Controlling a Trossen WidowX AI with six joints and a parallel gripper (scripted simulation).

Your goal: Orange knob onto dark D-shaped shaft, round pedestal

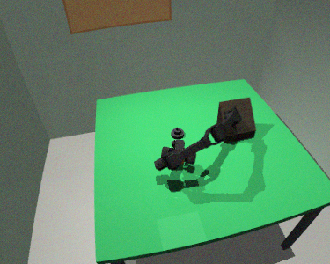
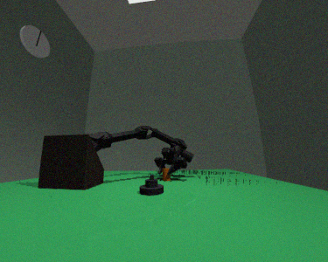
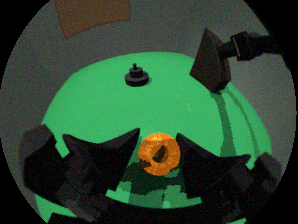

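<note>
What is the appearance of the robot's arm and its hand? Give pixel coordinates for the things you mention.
The arm (image 1: 195, 146) (image 2: 126, 136) is black or very dark gray, with slim links and bulkier joints. The hand (image 1: 185, 168) (image 2: 165, 171) (image 3: 158, 133) is equally dark, with two angular, wedge-like fingers tapering to points. I see no markings.
</note>
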